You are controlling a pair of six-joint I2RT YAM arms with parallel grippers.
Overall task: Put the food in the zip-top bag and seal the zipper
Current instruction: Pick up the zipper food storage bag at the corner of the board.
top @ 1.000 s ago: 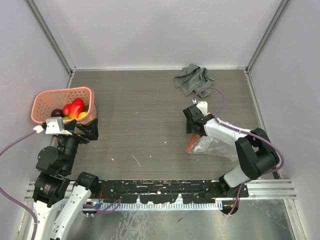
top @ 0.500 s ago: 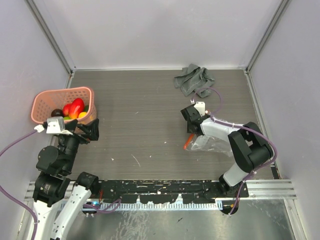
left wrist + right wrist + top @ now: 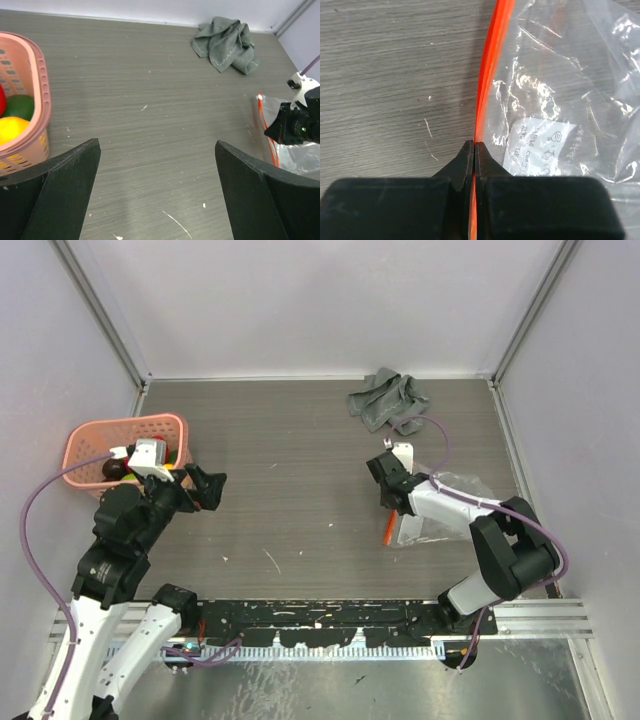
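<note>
The clear zip-top bag (image 3: 445, 508) lies flat at the right of the table, and shows in the right wrist view as crinkly plastic (image 3: 555, 95). Its red-orange zipper (image 3: 488, 75) runs along the bag's left edge (image 3: 389, 530). My right gripper (image 3: 474, 145) is shut on that strip, jaws pinched together over it. The food sits in the pink basket: a yellow piece (image 3: 10, 128) and a green one (image 3: 20, 106), mostly hidden under my left wrist from above. My left gripper (image 3: 157, 167) hangs open over bare table right of the basket, holding nothing.
The pink perforated basket (image 3: 120, 426) stands at the far left, its rim (image 3: 40, 85) close to my left finger. A crumpled grey cloth (image 3: 386, 400) lies at the back right. Metal-framed walls enclose the table on three sides.
My right gripper has closed onto the zipper strip, and the bag has shifted slightly. My left arm has swung forward and to the right, away from the basket's near side.
</note>
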